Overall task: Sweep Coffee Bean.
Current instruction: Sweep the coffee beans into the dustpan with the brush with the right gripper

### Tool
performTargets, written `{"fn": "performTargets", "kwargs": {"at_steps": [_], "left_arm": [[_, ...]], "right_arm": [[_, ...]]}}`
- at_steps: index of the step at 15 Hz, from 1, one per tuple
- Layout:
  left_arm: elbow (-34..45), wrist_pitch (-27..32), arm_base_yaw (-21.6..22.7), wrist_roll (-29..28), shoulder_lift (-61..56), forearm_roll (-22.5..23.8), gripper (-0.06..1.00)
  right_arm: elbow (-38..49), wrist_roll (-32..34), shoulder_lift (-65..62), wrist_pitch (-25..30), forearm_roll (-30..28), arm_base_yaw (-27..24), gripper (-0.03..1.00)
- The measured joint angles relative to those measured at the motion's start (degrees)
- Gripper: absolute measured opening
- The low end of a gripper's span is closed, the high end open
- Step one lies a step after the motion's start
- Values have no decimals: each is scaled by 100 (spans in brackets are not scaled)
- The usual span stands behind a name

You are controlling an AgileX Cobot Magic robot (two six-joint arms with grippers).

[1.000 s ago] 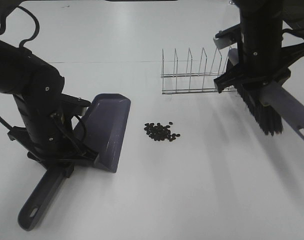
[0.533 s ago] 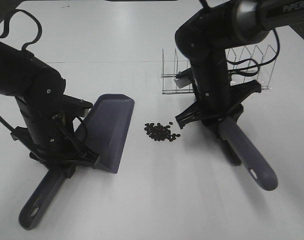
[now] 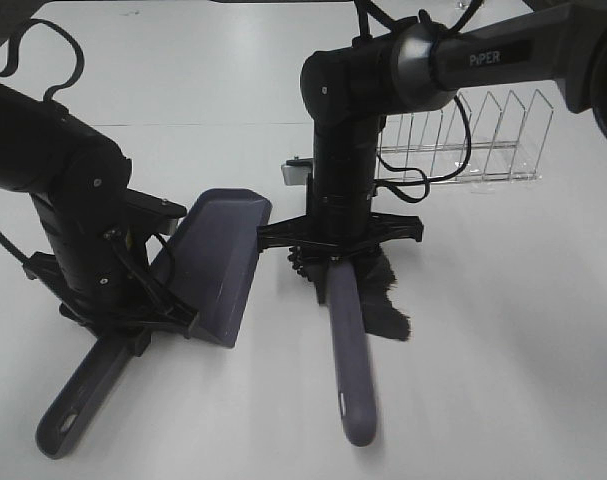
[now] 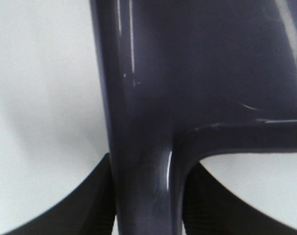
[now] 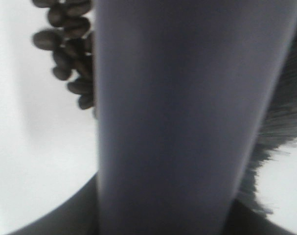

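Closed on the brush [image 3: 351,360], the right gripper [image 3: 340,245] has swung in and set the bristles [image 3: 385,305] beside the coffee bean [image 3: 299,262], just right of the dustpan [image 3: 218,262] which the left gripper [image 3: 126,322] clamps, so sweeping can probably start.

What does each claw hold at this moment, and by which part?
Left claw: the dustpan, by its handle close to the pan. Right claw: the brush, by its handle near the bristles.

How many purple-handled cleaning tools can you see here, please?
2: the dustpan on the left of the table, and the brush at centre, bristles down by the coffee beans. None seems hidden.
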Motion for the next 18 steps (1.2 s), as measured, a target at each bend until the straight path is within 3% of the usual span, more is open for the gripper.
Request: {"fn": "performTargets", "kwargs": {"at_steps": [4,6,15,18], "left_arm": [[0,-17,0,23,0,0,34],[0,-17,0,29,0,0,34],[0,-52,0,34,0,0,34],[0,-92,0,40,0,0,34]], "right_arm": [[-619,-476,201,-235,1558,0,30],[-865,-596,223,-355,1965,0,30],[-1421,-647,275,-138,2120,0,30],[-1719,-653,275,304,1862,0,30]]}}
